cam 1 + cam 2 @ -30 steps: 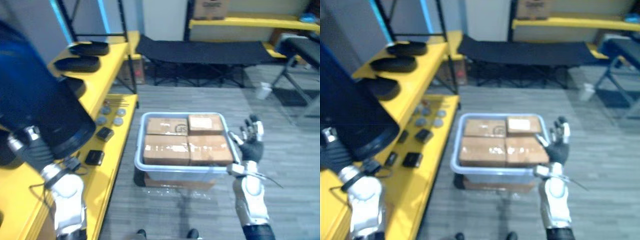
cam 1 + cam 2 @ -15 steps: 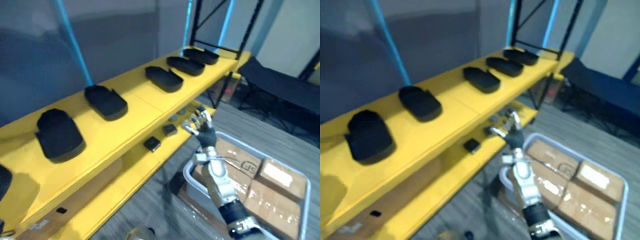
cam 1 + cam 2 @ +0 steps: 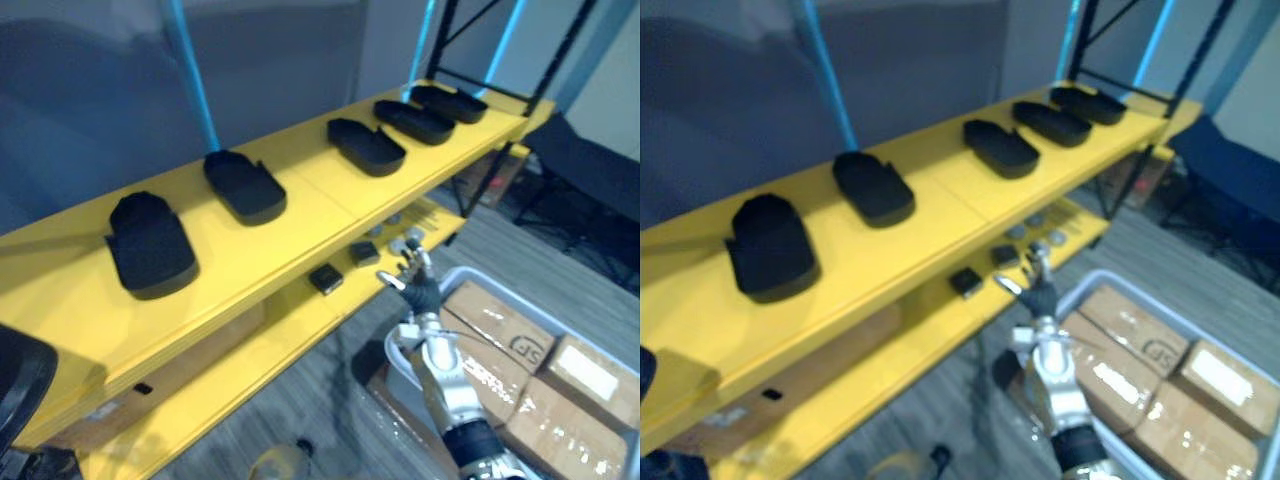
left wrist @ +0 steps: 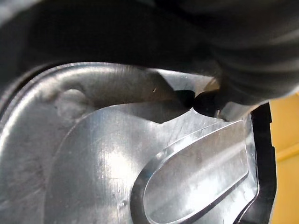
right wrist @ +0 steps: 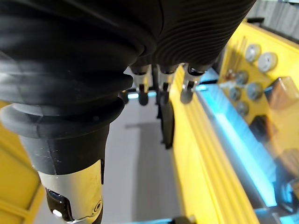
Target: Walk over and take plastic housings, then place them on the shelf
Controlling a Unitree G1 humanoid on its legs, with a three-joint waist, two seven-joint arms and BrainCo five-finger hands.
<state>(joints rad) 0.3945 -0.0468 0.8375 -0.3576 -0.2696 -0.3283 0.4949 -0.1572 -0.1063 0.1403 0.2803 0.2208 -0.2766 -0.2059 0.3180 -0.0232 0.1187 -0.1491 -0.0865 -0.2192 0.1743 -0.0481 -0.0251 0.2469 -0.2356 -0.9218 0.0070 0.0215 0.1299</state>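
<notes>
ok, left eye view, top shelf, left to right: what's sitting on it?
On the top shelf, all black: first housing → second housing → third housing → fourth housing → fifth housing.

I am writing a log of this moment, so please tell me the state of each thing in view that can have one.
right hand: open, fingers spread, holding nothing
plastic housings: five lying in a row on the upper board of the shelf, apart from each other
cardboard boxes: closed, packed side by side in the bin
bin: no lid, filled with boxes
</notes>
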